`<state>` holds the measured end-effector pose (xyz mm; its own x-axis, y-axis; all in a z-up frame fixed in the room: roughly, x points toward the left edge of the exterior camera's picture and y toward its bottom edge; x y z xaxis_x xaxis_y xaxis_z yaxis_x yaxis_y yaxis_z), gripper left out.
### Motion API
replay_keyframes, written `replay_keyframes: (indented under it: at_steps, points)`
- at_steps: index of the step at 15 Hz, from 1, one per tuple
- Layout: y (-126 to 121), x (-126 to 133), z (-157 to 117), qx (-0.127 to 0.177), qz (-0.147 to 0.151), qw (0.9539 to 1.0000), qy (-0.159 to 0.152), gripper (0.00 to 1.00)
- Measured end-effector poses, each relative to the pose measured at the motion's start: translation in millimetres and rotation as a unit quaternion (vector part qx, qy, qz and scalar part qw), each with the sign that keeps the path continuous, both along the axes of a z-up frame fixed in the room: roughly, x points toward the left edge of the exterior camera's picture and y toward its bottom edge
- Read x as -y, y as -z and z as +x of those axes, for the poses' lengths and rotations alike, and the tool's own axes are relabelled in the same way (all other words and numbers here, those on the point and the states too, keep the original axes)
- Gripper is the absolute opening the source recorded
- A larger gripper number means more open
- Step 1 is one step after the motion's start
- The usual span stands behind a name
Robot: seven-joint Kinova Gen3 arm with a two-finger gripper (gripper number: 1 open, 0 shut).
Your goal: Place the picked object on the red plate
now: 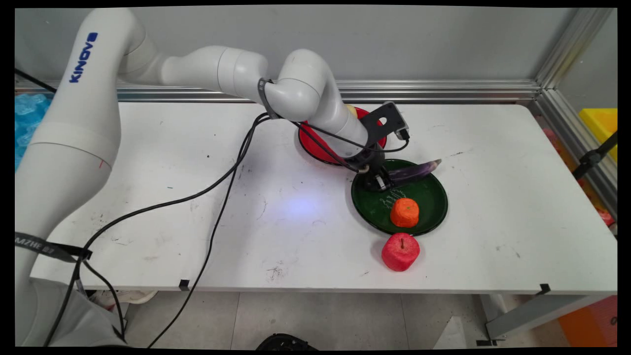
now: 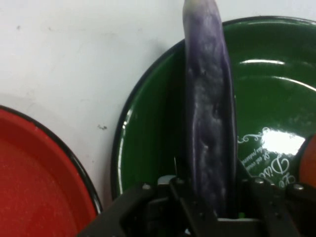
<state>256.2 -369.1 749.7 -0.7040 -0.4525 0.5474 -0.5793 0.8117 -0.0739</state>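
Gripper (image 1: 382, 181) clamping purple eggplant (image 1: 413, 171) (long, slim), over green plate (image 1: 434, 217)

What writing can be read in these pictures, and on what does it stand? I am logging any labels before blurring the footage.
"KINOVA": blue letters on the arm's white link.
"MZHE" and more: partly legible white letters on a black strap at the arm's base.
White cursive script on the green plate, under the purple eggplant: too blurred to read.

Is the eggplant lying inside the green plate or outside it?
Partly inside: the eggplant lies across the green plate's rim, its tip past the edge; the claw grips its other end.
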Motion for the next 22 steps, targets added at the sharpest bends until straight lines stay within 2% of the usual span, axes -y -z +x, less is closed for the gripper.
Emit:
replay_keyframes:
  at_steps: [8,11,17,22]
  points:
    - [-30,15,5,-0.013,-0.004,0.9998,0.013,0.0]
    - [-43,21,15,-0.008,-0.002,0.9999,0.013,0.0]
    - [-62,32,57,0.021,0.002,0.9998,0.006,0.0]
    - [-66,43,89,0.039,-0.004,0.9992,-0.002,0.0]
